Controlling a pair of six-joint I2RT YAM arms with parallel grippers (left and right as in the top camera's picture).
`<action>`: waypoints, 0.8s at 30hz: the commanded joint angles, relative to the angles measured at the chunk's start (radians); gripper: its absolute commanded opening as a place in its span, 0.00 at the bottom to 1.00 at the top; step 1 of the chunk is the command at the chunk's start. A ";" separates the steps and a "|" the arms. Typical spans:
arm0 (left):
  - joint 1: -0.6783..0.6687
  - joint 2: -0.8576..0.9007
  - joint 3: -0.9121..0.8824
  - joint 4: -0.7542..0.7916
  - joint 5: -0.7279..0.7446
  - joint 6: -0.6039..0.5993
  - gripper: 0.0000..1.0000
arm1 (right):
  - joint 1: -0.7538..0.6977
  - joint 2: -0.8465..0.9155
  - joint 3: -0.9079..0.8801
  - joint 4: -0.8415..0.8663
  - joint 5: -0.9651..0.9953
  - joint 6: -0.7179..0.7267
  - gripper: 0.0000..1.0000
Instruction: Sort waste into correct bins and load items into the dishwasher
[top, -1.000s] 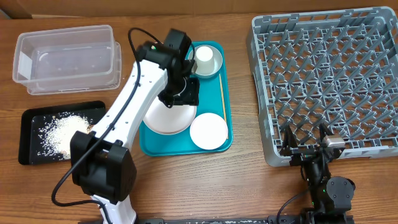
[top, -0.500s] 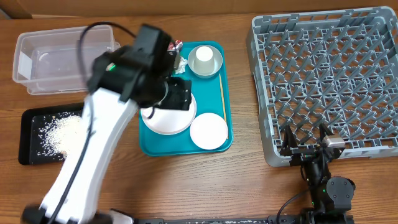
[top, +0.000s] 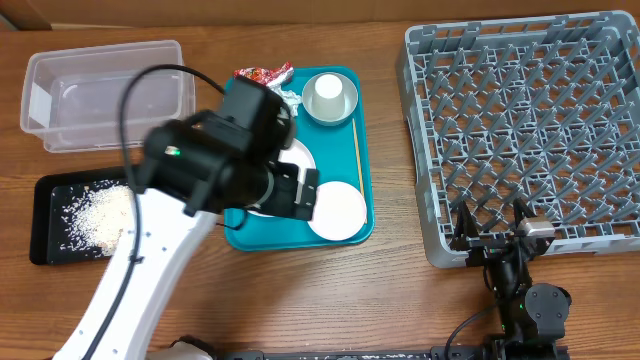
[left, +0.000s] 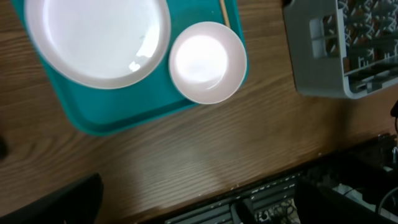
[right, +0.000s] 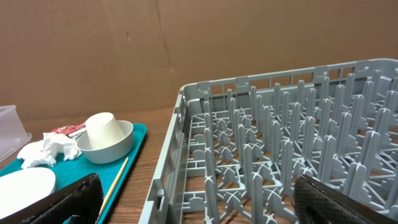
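A teal tray (top: 352, 232) holds a large white plate (left: 93, 37), a small white bowl (top: 337, 210), a chopstick (top: 356, 150) and an upturned cup (top: 330, 95) sitting in a bowl. A red wrapper (top: 262, 73) and a crumpled tissue (top: 285, 97) lie at the tray's far left corner. My left gripper (top: 300, 190) hovers over the tray's near side, between plate and small bowl, open and empty. The grey dishwasher rack (top: 525, 130) stands at the right. My right gripper (top: 492, 235) rests open at the rack's near edge, holding nothing.
A clear plastic bin (top: 110, 90) sits at the far left. In front of it lies a black tray (top: 50, 190) with scattered rice (top: 100, 210). In the left wrist view, the table's front edge (left: 249, 183) runs just below the tray.
The left arm has swung from the tray's far side toward its near edge, and its jaws have opened wide. The wrapper and tissue have come into view. The right arm has not moved.
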 joint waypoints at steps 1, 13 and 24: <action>-0.066 0.008 -0.112 0.064 -0.003 -0.062 1.00 | -0.003 -0.012 -0.010 0.003 0.010 -0.003 1.00; -0.140 0.064 -0.398 0.410 -0.004 -0.174 1.00 | -0.003 -0.012 -0.011 0.003 0.010 -0.003 1.00; -0.096 0.069 -0.398 0.478 -0.117 -0.152 1.00 | -0.003 -0.012 -0.011 0.003 0.010 -0.003 1.00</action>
